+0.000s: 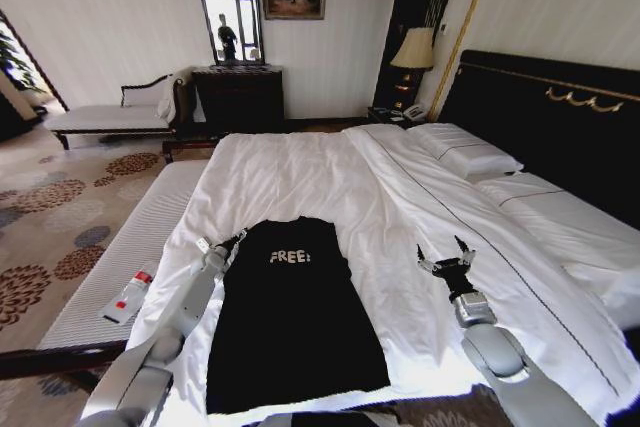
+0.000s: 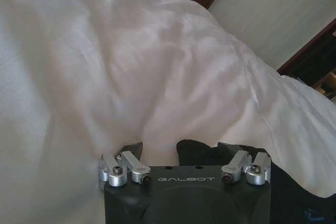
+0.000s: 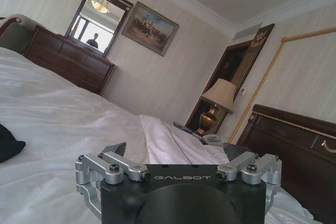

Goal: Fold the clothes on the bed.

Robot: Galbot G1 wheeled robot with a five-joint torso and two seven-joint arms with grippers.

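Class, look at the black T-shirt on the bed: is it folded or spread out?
Spread out. The black T-shirt lies flat on the white bed, full length showing, "FREE!" lettering up, no crosswise fold.

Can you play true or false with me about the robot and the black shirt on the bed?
1. The T-shirt lies flat on the bed. True.
2. The shirt says "STOP!". False: it says "FREE!".
3. The left gripper is at the shirt's shoulder edge. True.
4. The right gripper is holding the shirt. False: it is open over the white sheet, apart from the shirt.
5. The lamp stands beside the headboard. True.
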